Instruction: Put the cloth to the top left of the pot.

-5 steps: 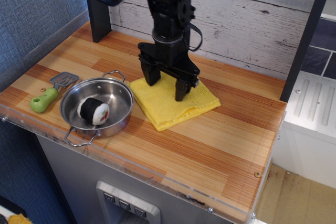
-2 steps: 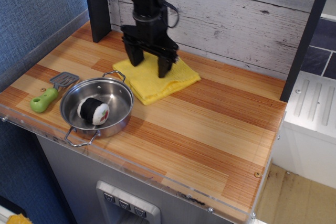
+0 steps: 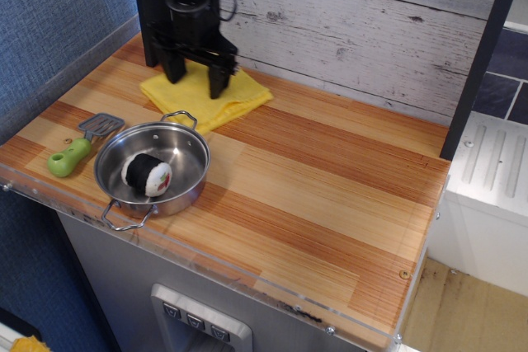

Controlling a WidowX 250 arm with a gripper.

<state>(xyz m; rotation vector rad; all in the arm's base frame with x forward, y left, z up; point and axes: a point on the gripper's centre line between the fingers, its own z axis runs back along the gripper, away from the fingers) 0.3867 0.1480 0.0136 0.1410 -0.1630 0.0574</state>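
Note:
The yellow cloth (image 3: 241, 98) lies on the wooden counter at the back left, just behind and slightly right of the steel pot (image 3: 186, 147). Its front edge nearly touches the pot's far loop handle. My black gripper (image 3: 197, 77) stands upright on the cloth, with both fingertips pressed into it, set well apart, and cloth between them. The cloth travels with the gripper. The pot sits near the front left edge and holds a black and white sushi roll (image 3: 147, 175).
A green-handled metal spatula (image 3: 76, 147) lies left of the pot. A black post (image 3: 148, 14) stands right behind the gripper against the white plank wall (image 3: 355, 30). The counter's clear front rim (image 3: 247, 278) runs along the near edge.
The gripper has dragged the cloth left and back along the counter, from right of the pot to behind it near the black post. The pot, roll and spatula have not moved.

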